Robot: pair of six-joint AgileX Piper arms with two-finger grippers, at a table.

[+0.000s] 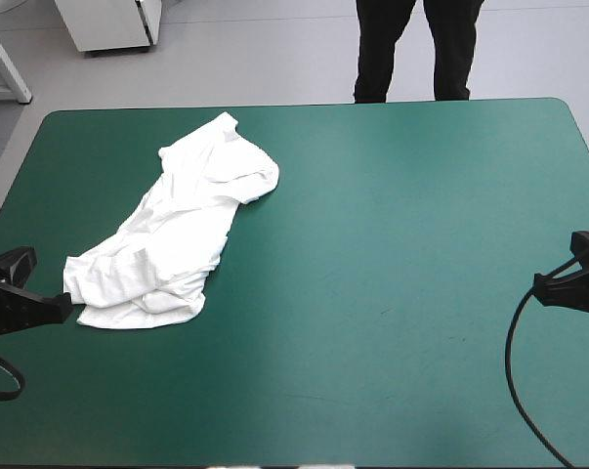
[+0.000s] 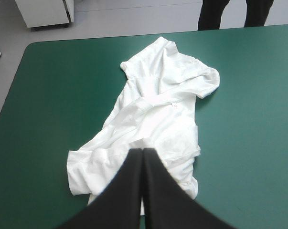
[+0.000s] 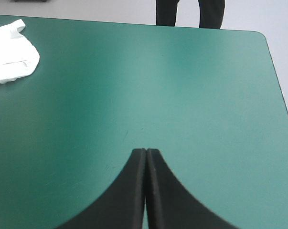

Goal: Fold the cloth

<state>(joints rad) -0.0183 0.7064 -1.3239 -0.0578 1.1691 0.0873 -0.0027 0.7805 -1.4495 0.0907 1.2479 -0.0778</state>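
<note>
With the crumpled white short-sleeved T-shirt (image 1: pixel 177 234) heaped on the teal-green table's (image 1: pixel 401 254) left, the black-fingered left hand (image 2: pixel 143 152) pressed together at its near end and the right hand (image 3: pixel 146 151) together well apart, a careless pinch could catch several layers.

The teal-green-covered bench (image 1: pixel 392 254) carries only the white T-shirt (image 1: pixel 167 244), a crumpled heap stretched diagonally across the frame's left half.
</note>
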